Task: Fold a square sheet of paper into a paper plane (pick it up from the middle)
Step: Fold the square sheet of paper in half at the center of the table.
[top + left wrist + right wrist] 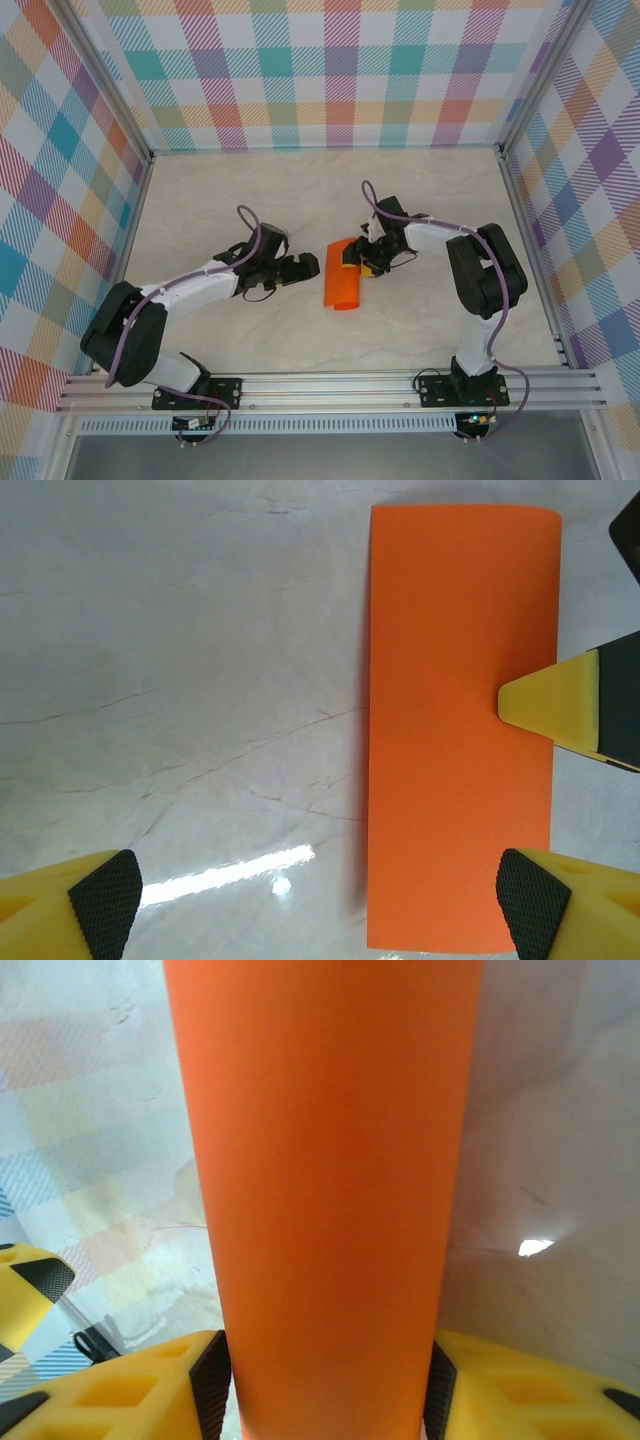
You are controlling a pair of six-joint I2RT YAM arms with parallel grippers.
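Observation:
The square sheet of paper (343,275) is bright orange and bowed over on itself, so it reads as a tall rectangle (460,730) on the marble table. My right gripper (362,262) is at its right edge. In the right wrist view the curved sheet (320,1160) fills the gap of the right gripper (328,1390), touching both black pads (212,1385). One yellow right fingertip (555,702) pokes over the sheet's edge. My left gripper (300,268) stands open just left of the sheet, jaws wide (320,905), nothing between them. A paper plane is out of view.
Checked walls and aluminium rails (330,385) close in the pale marble table (220,200). Both arms reach toward the table's middle, with their cables looping above them.

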